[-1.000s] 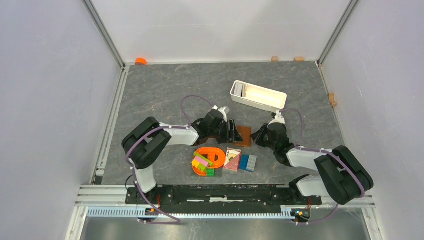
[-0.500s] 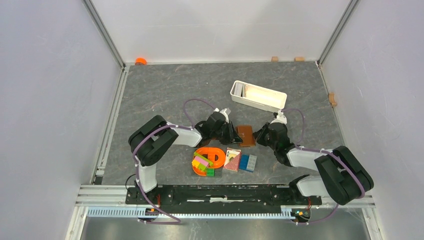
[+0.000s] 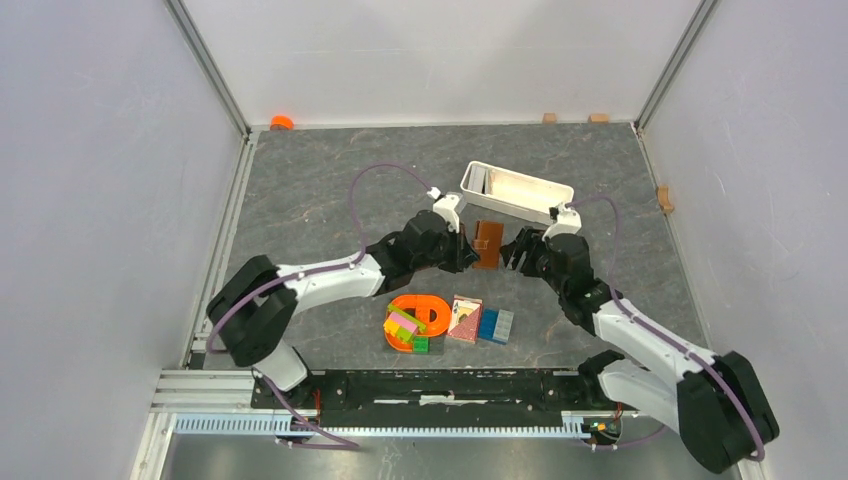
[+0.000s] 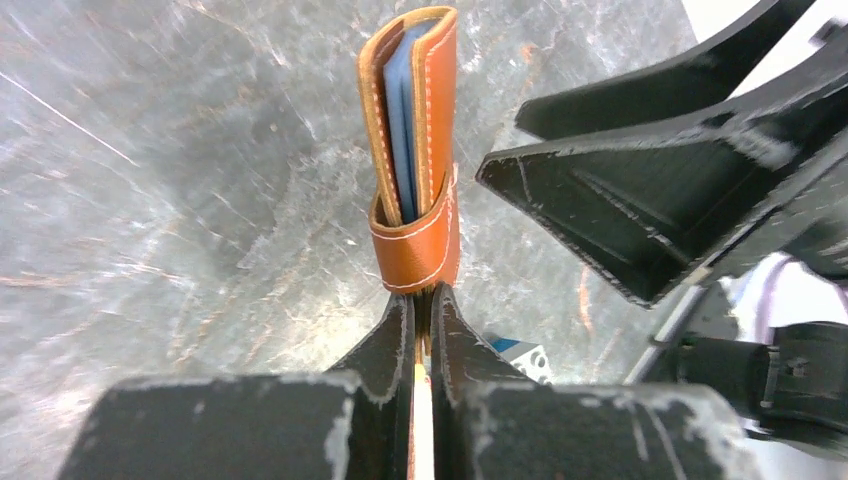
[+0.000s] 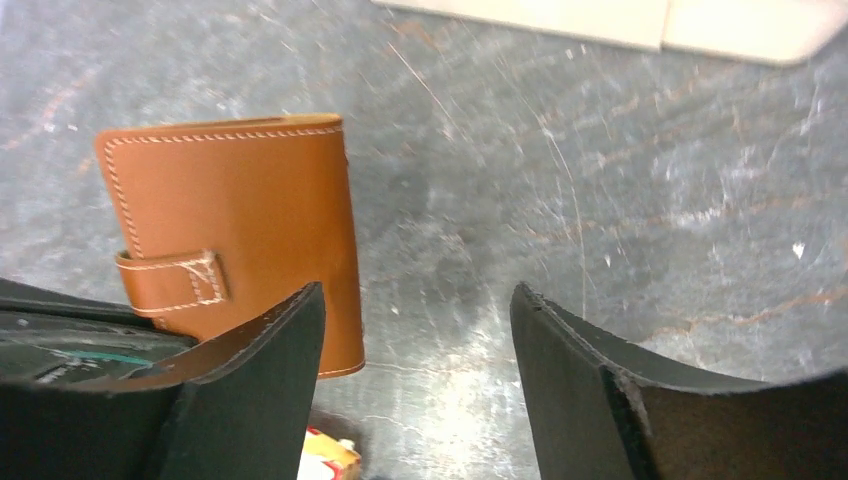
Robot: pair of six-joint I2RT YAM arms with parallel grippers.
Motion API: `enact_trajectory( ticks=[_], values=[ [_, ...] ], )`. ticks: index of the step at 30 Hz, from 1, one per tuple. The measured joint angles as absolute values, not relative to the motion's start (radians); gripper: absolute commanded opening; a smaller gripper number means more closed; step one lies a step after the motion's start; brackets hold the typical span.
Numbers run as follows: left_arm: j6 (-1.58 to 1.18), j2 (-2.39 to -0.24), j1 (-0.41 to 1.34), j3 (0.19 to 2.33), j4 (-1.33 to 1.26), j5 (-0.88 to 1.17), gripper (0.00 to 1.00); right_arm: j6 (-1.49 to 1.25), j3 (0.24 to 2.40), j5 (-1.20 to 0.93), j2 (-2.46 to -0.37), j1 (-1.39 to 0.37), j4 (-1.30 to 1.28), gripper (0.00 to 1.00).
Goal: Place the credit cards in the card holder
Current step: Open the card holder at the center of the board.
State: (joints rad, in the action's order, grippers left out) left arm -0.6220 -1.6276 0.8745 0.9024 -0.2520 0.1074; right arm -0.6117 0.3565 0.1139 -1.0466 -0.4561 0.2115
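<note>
The brown card holder (image 3: pixel 487 244) stands on edge just in front of the white tray, folded shut. Bluish credit cards (image 4: pixel 403 120) show edge-on between its leaves in the left wrist view. My left gripper (image 4: pixel 421 295) is shut on the holder's strap end (image 4: pixel 418 245) and holds it up off the table. My right gripper (image 3: pixel 513 250) sits just right of the holder, open, with only bare table between its fingers (image 5: pixel 415 295). In the right wrist view the holder's stitched face (image 5: pixel 240 210) lies left of that gap, partly behind the left finger.
A white oblong tray (image 3: pixel 516 192) lies close behind both grippers. Nearer the arm bases sit an orange ring toy with coloured bricks (image 3: pixel 415 318), a red playing-card pack (image 3: pixel 464 318) and blue blocks (image 3: pixel 495 325). An orange cap (image 3: pixel 281 122) rests at the back left corner.
The left gripper closed on the card holder and raised it on edge, carrying it toward the tray. The right gripper opened and let go of it. Both arms stretched farther out.
</note>
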Motion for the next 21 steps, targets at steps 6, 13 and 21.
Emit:
enact_trajectory(
  ticks=[6,13,21],
  values=[
    [-0.439,-1.577,1.004,1.019,-0.03,-0.147,0.02,-0.608,0.463,0.068,-0.968,-0.456,0.133,0.72],
    [-0.412,-1.577,1.096,1.021,0.126,-0.326,0.02,-0.678,0.513,-0.004,-1.015,-0.514,0.119,0.73],
    [-0.395,-1.617,1.157,1.074,0.197,-0.439,0.02,-0.714,0.528,0.0,-1.087,-0.604,0.114,0.72]
  ],
)
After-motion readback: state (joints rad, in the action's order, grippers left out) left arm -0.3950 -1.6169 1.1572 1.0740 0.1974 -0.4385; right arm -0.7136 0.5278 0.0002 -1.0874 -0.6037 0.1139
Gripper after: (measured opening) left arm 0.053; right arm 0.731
